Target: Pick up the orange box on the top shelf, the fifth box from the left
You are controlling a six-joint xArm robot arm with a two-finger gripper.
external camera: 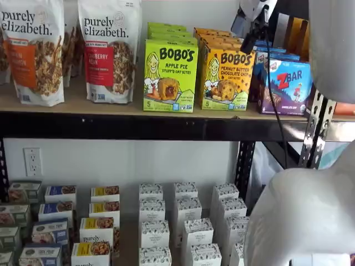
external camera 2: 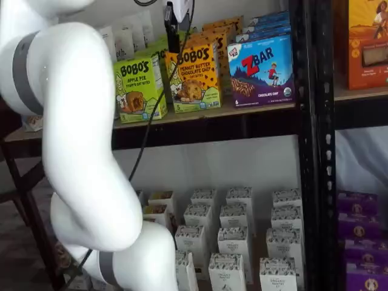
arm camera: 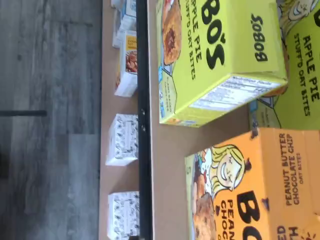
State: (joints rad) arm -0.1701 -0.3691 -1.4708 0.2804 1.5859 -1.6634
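The orange box (external camera: 223, 77) stands upright just below our gripper (external camera 2: 173, 36), slightly left of it; whether its fingers are spread, we cannot tell; nothing held.

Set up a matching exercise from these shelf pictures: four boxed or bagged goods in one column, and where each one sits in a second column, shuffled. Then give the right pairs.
Things:
1. orange box
2. lime-green Apple Pie box
3. ZBar box
4. small white boxes

Places:
A. on the lower level, in rows
B. on the top shelf, between the granola bags and the Peanut Butter Chocolate Chip carton
C. on the top shelf, just under the gripper
D. on the top shelf, beside the black upright

Pairs: 1-C, 2-B, 3-D, 4-A
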